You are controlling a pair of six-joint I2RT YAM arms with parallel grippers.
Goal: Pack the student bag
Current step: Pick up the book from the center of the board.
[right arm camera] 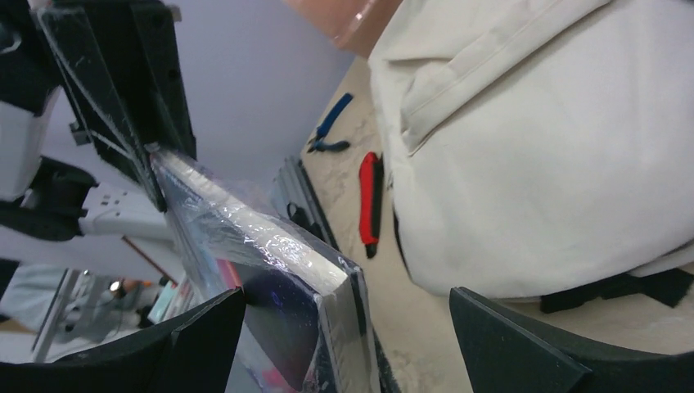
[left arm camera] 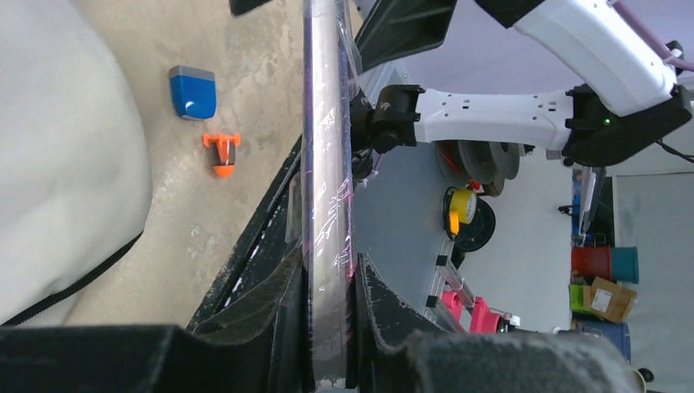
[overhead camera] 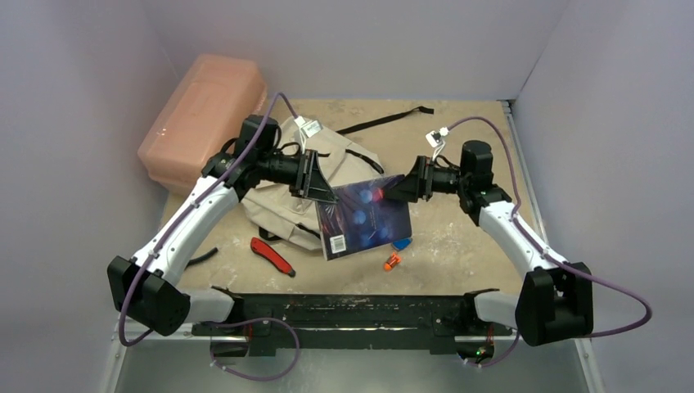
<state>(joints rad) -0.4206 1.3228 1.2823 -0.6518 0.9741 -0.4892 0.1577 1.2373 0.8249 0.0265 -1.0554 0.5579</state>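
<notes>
Bag [overhead camera: 278,205] slumped on table [overhead camera: 458,237] left of centre, beneath and just left of left gripper [overhead camera: 322,187], that gripper clenched on left edge of book [overhead camera: 364,219] held off table, right gripper [overhead camera: 394,190] spread wide around book's right edge

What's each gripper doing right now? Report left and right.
Left gripper: closed on the book.
Right gripper: open, fingers either side of the book's edge, not clamping it.

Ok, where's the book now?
The book hangs mid-frame in the top view, clamped by the left gripper at its left edge, the open right gripper at its right edge, bag just behind it.
</notes>
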